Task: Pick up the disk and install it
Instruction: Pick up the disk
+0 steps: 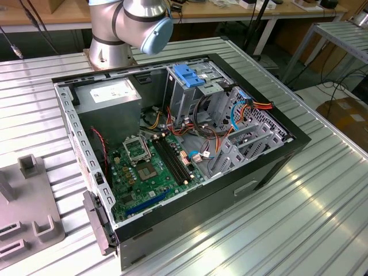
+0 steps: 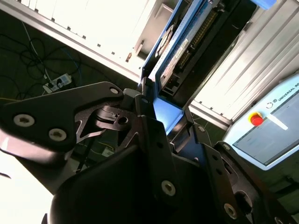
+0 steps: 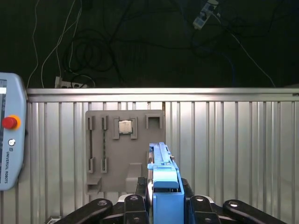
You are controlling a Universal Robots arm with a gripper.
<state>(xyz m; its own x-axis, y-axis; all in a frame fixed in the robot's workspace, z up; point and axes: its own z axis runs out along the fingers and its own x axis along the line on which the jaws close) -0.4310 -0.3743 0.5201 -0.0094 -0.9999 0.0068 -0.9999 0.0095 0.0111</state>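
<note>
Flat dark-grey disk in a bright blue plastic rail (image 3: 162,161) | black tool (image 3: 164,190) has it pinched tight by one end | up over the ribbed metal table (image 3: 233,154)

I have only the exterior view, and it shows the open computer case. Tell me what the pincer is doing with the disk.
Observer: The pincer is shut on the disk; both wrist views show it.
Operator: Give me the disk's orientation.
Observer: In the first wrist view it stands edge-on to the camera, with its blue rail nearest the lens.
Operator: Say what lies beyond it.
Observer: A grey fixture plate on the ribbed table, with a small square part in one of its slots.
</note>
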